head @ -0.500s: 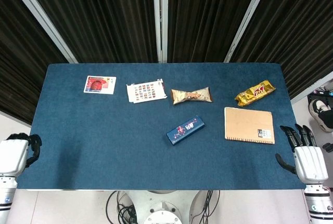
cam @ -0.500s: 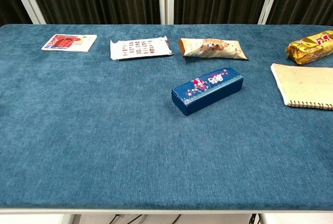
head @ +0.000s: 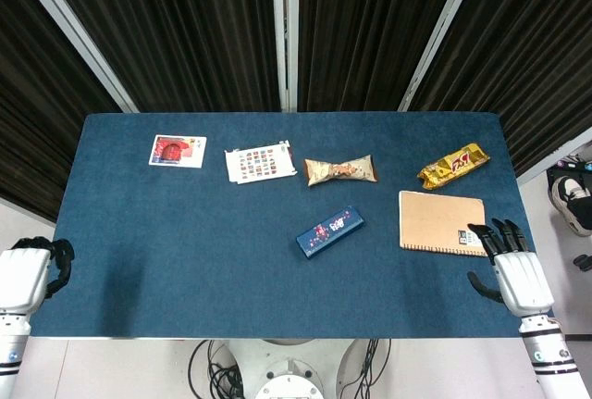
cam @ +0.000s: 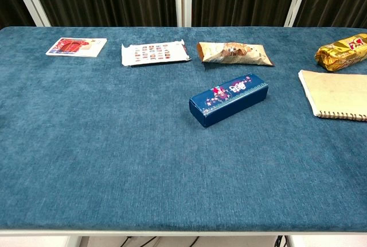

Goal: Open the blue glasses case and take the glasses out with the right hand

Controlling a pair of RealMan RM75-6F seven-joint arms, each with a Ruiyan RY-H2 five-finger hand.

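Note:
The blue glasses case (head: 329, 230) lies closed and slanted near the table's middle; the chest view shows the glasses case (cam: 229, 99) with a printed lid. The glasses are hidden inside. My right hand (head: 511, 270) hovers over the table's right front corner, fingers spread and holding nothing, far right of the case. My left hand (head: 28, 272) stays beside the left front corner with fingers curled in, holding nothing. Neither hand appears in the chest view.
A tan spiral notebook (head: 443, 223) lies just ahead of the right hand. A gold snack bag (head: 452, 166), a beige snack packet (head: 340, 170), a sticker sheet (head: 260, 162) and a red picture card (head: 178, 151) line the far side.
My right hand has moved left and forward, from beyond the table's right edge to over the corner by the notebook. The case and left hand have not moved.

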